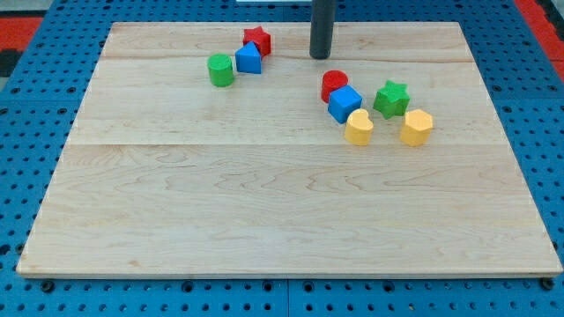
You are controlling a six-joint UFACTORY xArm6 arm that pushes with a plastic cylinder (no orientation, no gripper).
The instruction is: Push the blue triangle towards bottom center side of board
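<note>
My tip is moving bare — holding nothing — just right of the blue triangle. It should be going round above it, between the red star and green block — then pushing slowly down.

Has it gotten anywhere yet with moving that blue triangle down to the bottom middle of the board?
Nothing looks done yet: the blue triangle sits near the view's top, touching the red star, beside the green cylinder. In hand: my tip is moving, to its right, apart from it. Left: the whole push down the wooden board to the bottom centre.
</note>
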